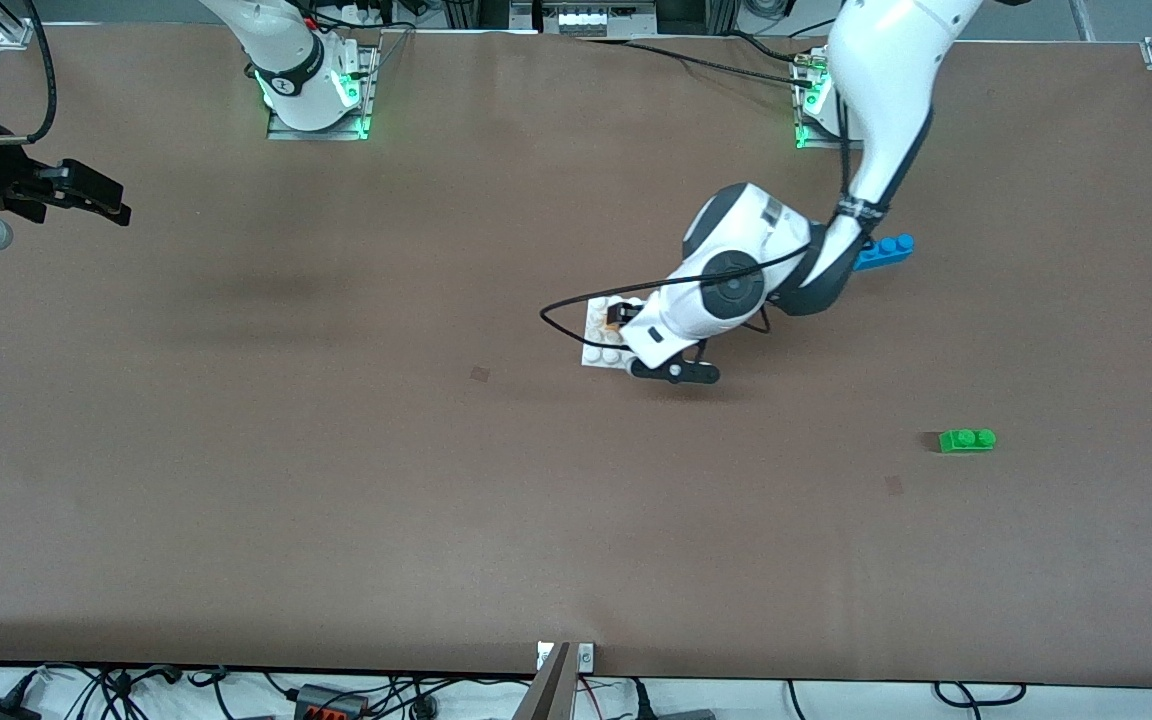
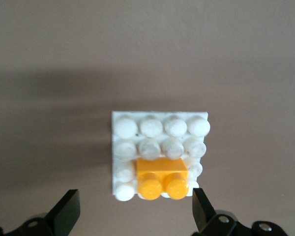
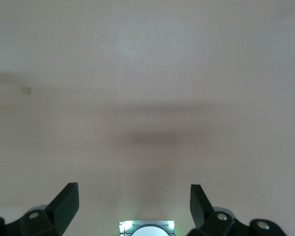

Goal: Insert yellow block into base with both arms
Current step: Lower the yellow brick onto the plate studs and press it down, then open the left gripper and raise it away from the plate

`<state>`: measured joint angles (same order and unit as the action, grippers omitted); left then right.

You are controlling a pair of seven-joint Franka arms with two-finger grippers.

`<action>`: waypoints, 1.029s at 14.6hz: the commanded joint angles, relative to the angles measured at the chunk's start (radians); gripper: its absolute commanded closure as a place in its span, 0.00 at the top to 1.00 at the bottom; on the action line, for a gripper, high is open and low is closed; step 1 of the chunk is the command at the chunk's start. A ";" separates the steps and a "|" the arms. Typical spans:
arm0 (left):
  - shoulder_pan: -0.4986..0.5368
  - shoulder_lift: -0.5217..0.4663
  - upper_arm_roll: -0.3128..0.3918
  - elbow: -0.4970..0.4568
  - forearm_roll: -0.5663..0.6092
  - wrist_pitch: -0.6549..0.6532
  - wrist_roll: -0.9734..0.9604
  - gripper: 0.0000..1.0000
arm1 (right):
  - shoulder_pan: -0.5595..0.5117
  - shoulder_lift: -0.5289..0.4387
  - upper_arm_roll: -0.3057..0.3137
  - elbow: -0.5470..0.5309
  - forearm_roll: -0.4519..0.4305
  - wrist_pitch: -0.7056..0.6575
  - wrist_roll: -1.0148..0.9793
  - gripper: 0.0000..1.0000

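Yellow block (image 2: pixel 162 177): two-stud brick seated on the white base (image 2: pixel 160 127) at one edge, mid-table. Left gripper (image 2: pixel 133 211) over it, jaws spread wide, holding nothing; right gripper (image 3: pixel 134 206) waits, jaws wide and empty, over bare table at the right arm's end. Insertion appears done; next calls for moving the left arm away, already clear of the block.

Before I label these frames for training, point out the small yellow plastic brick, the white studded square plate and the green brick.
small yellow plastic brick (image 2: pixel 162 178), left wrist view, top face.
white studded square plate (image 2: pixel 150 127), left wrist view, a stud.
green brick (image 1: pixel 967 440), front view, top.
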<state>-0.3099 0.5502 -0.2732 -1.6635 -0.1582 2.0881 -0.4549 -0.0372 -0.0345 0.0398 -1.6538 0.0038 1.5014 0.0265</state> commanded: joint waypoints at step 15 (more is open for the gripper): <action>0.529 -0.219 0.002 0.354 0.177 -0.659 0.432 1.00 | 0.031 0.007 -0.001 0.019 -0.002 -0.012 -0.005 1.00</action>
<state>0.1840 0.3369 -0.2612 -1.4321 -0.0054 1.5369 -0.0737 -0.0185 -0.0340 0.0403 -1.6537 0.0036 1.5012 0.0265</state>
